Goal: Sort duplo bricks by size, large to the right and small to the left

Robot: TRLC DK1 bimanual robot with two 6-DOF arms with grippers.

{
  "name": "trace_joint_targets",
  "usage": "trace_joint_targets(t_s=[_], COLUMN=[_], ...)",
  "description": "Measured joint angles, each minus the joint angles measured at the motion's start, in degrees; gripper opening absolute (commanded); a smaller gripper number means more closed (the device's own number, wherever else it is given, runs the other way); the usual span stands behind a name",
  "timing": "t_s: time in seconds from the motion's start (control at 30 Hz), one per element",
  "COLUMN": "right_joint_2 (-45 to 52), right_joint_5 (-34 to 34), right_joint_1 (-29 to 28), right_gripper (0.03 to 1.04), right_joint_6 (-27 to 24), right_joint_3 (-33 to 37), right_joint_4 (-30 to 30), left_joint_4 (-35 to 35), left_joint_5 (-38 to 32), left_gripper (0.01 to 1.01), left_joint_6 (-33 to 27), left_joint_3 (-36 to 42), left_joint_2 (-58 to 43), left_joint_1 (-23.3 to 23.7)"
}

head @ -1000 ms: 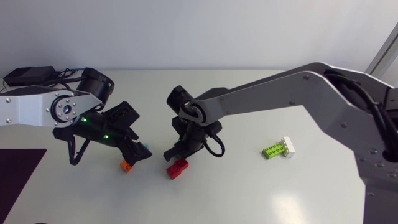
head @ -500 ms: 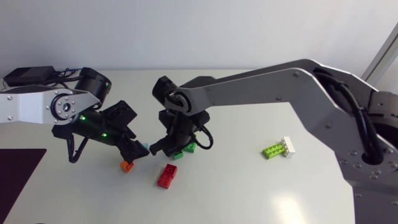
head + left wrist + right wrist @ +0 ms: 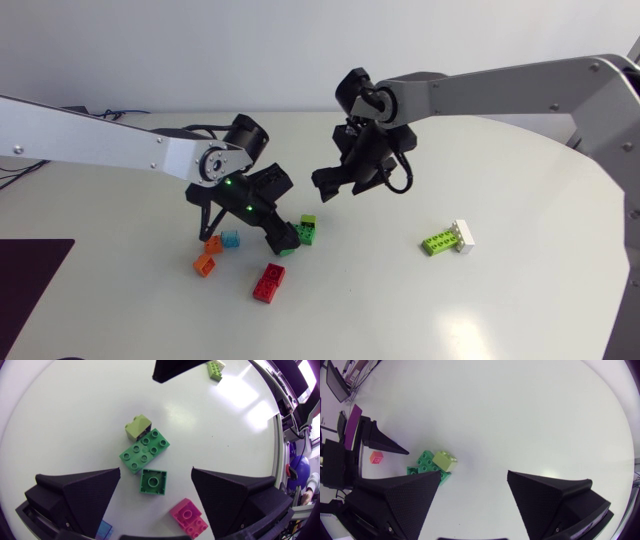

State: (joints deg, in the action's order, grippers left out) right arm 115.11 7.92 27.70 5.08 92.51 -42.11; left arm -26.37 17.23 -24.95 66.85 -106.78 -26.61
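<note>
While the left tool (image 3: 283, 238) hangs wide open over the cluster at mid-worktop (image 3: 480, 310), a small green brick (image 3: 153, 481) lies between its fingers, clear of both. Just ahead of it lie a large green brick (image 3: 144, 450) and a small lime brick (image 3: 138, 426). The right tool (image 3: 474, 474) is raised on the far side, wide open and empty. At right, a large lime brick (image 3: 440, 241) touches a white brick (image 3: 463, 234).

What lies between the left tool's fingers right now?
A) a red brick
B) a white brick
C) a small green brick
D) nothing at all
C: the left wrist view shows a small green brick lying on the table between the left tool's spread fingers, with a gap on each side.
</note>
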Motion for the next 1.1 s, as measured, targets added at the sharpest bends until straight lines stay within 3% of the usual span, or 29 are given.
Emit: trace_joint_targets(t_s=[0.07,0.2,0.4,0.6,0.83,1.03,1.07,1.1], right_joint_2=[-0.9,-2.2,-2.8,-2.8,-1.0,1.7,2.1,2.4], right_joint_5=[0.0,0.0,0.0,0.0,0.3,1.1,1.1,1.1], right_joint_1=[-1.3,-2.9,-2.5,-0.5,4.5,9.1,9.6,10.0], right_gripper=[1.0,1.0,1.0,1.0,1.0,1.0,1.0,1.0], right_joint_6=[-0.2,-0.2,-0.2,-0.2,-0.2,-0.2,-0.2,-0.2], right_joint_3=[-0.6,-1.4,-1.7,-1.7,-1.5,-1.4,-1.4,-1.4], right_joint_4=[0.0,0.0,0.1,0.5,0.5,0.5,0.5,0.5], left_joint_4=[0.8,1.9,2.3,2.6,4.0,4.3,4.3,4.3], left_joint_5=[-1.5,-4.3,-5.8,-7.2,-7.0,-7.2,-7.5,-7.9], left_gripper=[0.977,0.864,0.838,0.341,0.326,0.331,0.357,0.536], left_joint_6=[2.1,5.9,7.1,7.5,8.1,8.1,8.1,8.1], left_joint_3=[0.1,0.1,0.0,-1.2,-2.6,-6.4,-6.6,-6.6], left_joint_2=[-0.6,-1.3,-3.6,-5.0,-4.5,-1.6,-1.4,-1.3], left_joint_1=[-0.8,-1.8,-1.6,-0.9,3.0,9.6,11.2,12.7])
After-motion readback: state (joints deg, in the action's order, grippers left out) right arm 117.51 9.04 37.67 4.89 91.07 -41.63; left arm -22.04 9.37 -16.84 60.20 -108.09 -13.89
